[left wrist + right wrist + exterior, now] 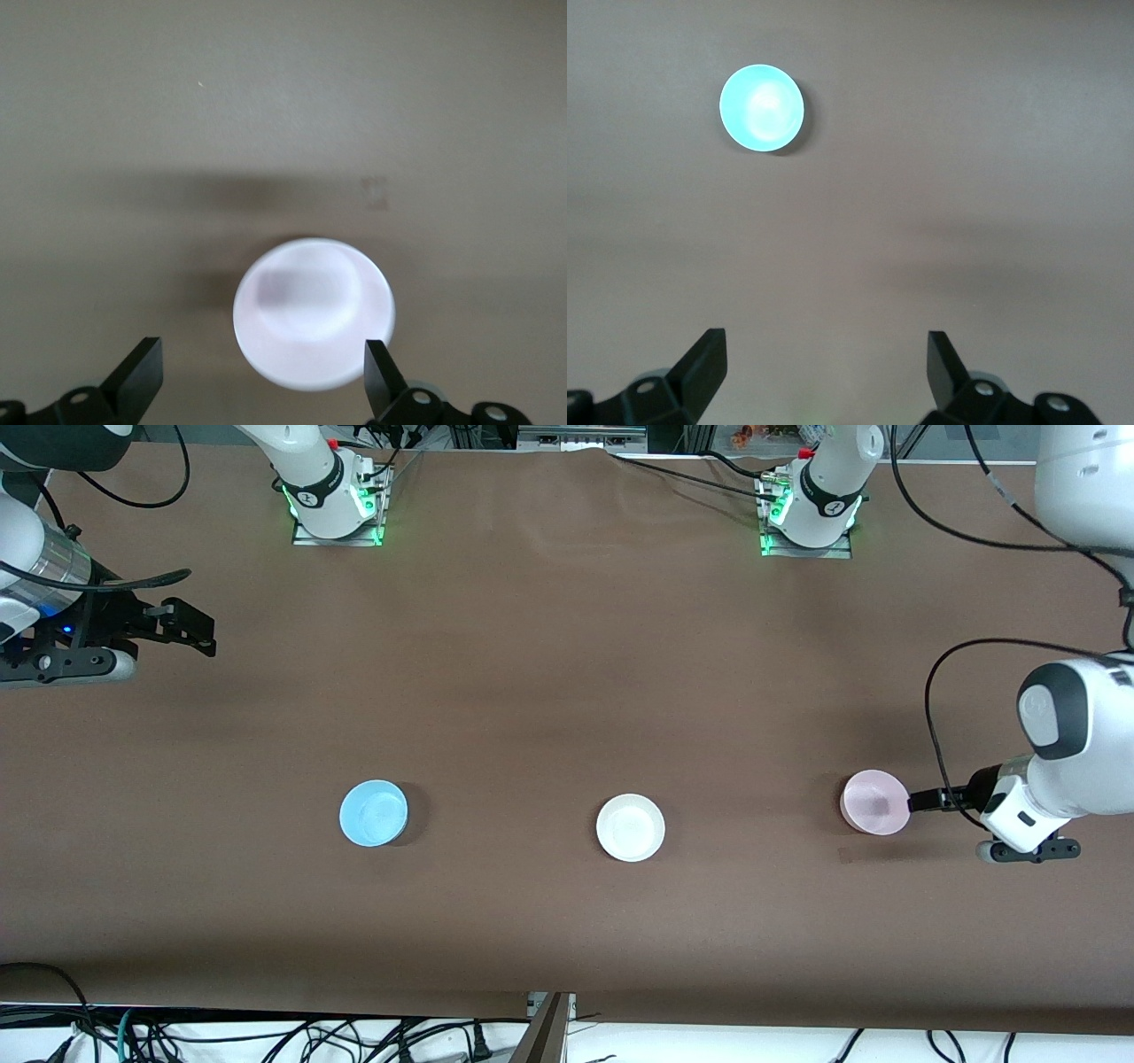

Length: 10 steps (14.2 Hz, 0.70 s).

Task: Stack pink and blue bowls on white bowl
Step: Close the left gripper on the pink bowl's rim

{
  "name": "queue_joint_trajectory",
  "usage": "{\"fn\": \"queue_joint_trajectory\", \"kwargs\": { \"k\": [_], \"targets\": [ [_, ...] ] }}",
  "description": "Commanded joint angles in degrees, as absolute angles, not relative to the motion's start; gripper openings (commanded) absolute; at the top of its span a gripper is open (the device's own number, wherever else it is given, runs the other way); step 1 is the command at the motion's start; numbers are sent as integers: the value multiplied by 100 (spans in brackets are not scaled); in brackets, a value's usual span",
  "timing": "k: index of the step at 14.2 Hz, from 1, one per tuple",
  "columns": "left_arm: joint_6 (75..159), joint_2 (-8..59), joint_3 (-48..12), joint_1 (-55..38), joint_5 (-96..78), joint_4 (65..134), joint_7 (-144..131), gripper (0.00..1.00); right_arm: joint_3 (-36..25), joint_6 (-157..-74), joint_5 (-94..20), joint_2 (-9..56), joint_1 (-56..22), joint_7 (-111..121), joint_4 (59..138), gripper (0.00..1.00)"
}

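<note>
The white bowl (pixel 630 827) sits mid-table. The light blue bowl (pixel 373 813) sits beside it toward the right arm's end, and the pale pink bowl (pixel 875 802) toward the left arm's end. My left gripper (pixel 920 801) is open and empty, well above the pink bowl's rim on the side toward the left arm's end. In the left wrist view the pink bowl (pixel 313 312) lies just ahead of the open left gripper (pixel 261 376). My right gripper (pixel 190 627) is open and empty, held over bare table at the right arm's end. The right wrist view shows the blue bowl (pixel 762 108) well ahead of the right gripper (pixel 824 363).
The brown table cover (pixel 549 673) carries only the three bowls. The arm bases (pixel 335 505) (pixel 808 514) stand along the edge farthest from the front camera. Cables (pixel 266 1036) hang below the edge nearest to it.
</note>
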<state>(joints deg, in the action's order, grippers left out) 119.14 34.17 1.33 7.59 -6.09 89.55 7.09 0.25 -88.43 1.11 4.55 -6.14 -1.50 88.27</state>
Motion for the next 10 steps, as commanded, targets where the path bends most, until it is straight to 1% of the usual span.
{"fn": "queue_joint_trajectory", "kwargs": {
  "k": [1,5,6,8,9,10],
  "targets": [
    [12567,3427,228,800,-948,9464,1317,100,44,-8816,167,404,-606,-105,8798,100],
    [12735,3656,439,791,-1651,9536,1810,100,44,-8807,167,404,-606,-105,8798,100],
    [12744,3665,457,782,-1678,9588,1863,96,44,-8824,167,404,-606,-105,8798,100],
    [12735,3674,466,765,-1679,9606,1863,74,53,-8816,167,404,-606,-105,8798,100],
    [12735,3674,466,747,-1679,9624,1855,67,53,-8815,167,404,-606,-105,8798,100],
    [12744,3700,466,738,-1696,9659,1854,66,53,-8815,167,404,-606,-105,8798,100]
  ]
}}
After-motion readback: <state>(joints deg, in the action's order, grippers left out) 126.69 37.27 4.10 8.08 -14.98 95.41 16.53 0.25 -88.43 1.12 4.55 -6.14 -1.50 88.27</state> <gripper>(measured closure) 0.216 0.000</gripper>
